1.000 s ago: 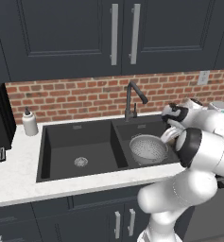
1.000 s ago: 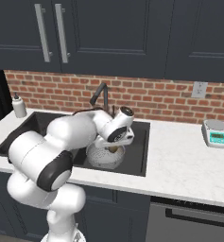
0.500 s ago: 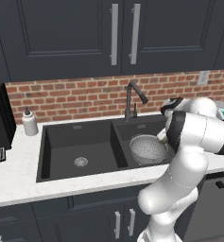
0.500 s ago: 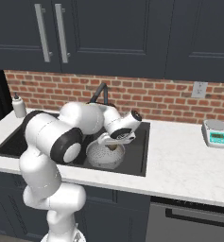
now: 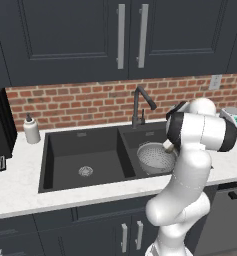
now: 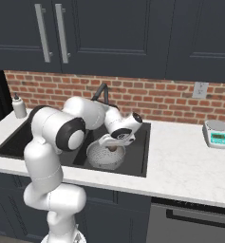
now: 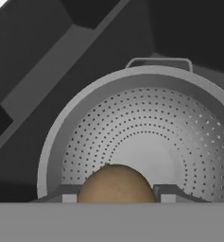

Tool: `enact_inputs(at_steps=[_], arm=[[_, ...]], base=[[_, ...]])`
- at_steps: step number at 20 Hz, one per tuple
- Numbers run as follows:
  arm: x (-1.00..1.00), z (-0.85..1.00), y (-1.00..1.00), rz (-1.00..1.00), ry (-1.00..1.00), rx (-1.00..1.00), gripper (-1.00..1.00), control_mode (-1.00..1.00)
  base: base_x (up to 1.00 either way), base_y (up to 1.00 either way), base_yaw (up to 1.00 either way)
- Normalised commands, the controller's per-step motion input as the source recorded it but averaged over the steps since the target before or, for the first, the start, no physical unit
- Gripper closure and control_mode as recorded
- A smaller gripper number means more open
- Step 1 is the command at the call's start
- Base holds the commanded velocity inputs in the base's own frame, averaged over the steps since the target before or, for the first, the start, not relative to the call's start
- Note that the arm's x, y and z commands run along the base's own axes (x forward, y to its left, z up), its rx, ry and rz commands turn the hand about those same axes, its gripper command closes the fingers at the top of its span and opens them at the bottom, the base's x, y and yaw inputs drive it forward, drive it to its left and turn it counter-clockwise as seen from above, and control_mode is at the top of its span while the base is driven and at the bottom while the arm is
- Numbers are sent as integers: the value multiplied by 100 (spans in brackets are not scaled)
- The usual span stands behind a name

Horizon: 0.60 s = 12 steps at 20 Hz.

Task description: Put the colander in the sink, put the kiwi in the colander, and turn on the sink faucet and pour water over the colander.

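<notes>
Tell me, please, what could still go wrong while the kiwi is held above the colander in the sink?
The end effector grips the kiwi over the right side of the colander, not its centre; released there, it may roll or bounce against the wall. The forearm hangs low over the sink edge, close to the sink faucet, so a careless retreat could knock either.

One perforated silvery metal colander [image 7: 146, 142]. One brown oval kiwi [image 7: 116, 184]. One matte black double-basin sink [image 5: 97, 155], two basins. One dark gooseneck faucet [image 5: 140, 105]. One white soap bottle [image 5: 31, 130]. One white kitchen scale [image 6: 217, 133].
</notes>
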Motion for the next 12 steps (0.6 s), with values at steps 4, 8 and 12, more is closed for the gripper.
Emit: enact_inputs(at_steps=[4, 8, 12], arm=[[0, -37, 26, 0, 0, 0, 100, -100], [17, -19, 22, 0, 0, 0, 100, -100], [19, -20, 13, 0, 0, -2, 100, -100]], base=[[0, 0, 0], [0, 0, 0], [0, 0, 0]])
